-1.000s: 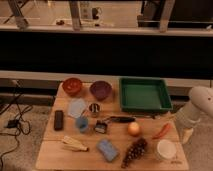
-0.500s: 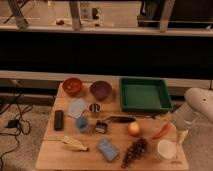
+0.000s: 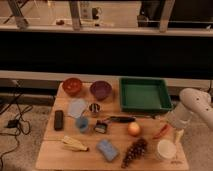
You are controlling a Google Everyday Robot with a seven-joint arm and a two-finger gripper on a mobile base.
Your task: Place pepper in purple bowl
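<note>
Slightly further in from the right edge, the gripper point(image 3: 178, 137) is seen with fingers spread wide, just beside the pepper point(image 3: 161, 131); purple bowl point(image 3: 101, 90) sits well apart on the surface point(image 3: 55, 150).

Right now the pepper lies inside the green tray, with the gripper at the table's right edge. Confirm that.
Not quite. The camera view shows the pepper lying on the table, in front of the green tray and outside it. The gripper is indeed at the table's right edge, just right of the pepper.
</note>
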